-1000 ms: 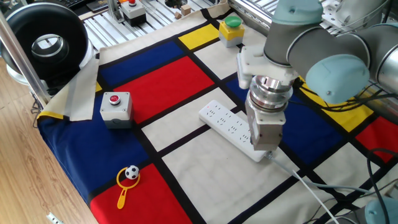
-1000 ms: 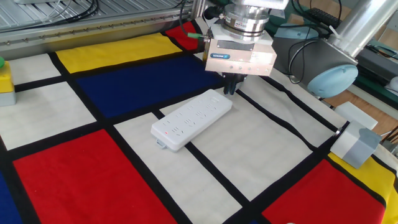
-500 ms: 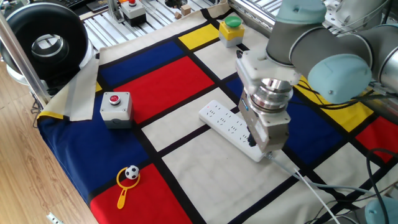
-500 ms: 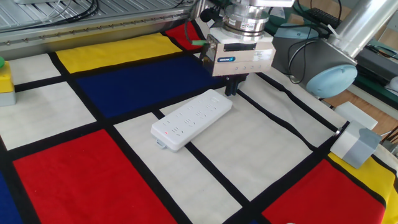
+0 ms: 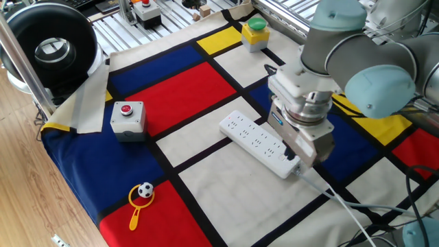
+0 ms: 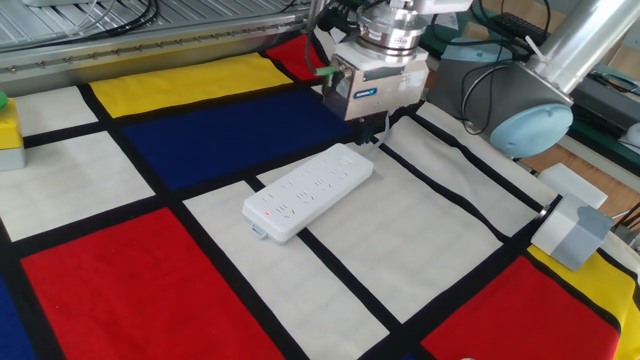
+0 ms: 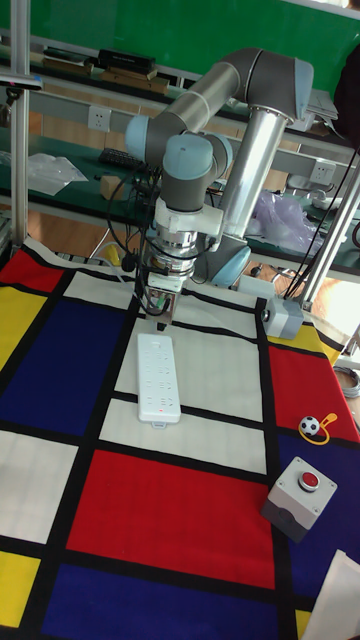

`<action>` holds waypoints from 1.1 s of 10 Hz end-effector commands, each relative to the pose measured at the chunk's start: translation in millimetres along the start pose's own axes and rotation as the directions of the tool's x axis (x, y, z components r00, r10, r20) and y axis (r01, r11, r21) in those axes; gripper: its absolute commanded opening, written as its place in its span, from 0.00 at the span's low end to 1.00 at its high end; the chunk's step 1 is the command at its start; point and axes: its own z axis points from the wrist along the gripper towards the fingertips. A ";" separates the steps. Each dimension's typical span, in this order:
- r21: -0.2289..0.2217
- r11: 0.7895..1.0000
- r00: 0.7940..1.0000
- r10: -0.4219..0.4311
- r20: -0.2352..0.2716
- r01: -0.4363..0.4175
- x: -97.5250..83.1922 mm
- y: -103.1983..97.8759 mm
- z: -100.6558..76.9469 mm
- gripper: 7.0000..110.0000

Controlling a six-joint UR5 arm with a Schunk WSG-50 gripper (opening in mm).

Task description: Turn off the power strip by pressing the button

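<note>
Gripper (image 6: 371, 133), finger state indiscernible, poised over the cable end of one power strip (image 6: 305, 191); two boxed buttons, red (image 5: 127, 115) and green (image 5: 255, 32).

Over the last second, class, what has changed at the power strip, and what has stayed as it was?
The gripper has turned about its own axis, its body swinging round over the cable end of the power strip, with the fingertips staying just above that end. Nothing was taken hold of or let go. The strip, the red button box, the green button box and the ball toy lie where they were.
</note>
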 end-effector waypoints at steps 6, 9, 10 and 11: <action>0.132 0.980 0.988 0.152 -0.006 -0.150 13.0 -32.6 -1.3 0.00; 0.164 0.959 0.973 0.230 0.022 -0.231 10.8 -41.5 -2.5 0.00; 0.187 0.948 0.966 0.253 0.048 -0.257 7.0 -48.6 -3.8 0.00; 0.211 0.935 0.959 0.276 0.070 -0.284 4.7 -55.9 -5.4 0.00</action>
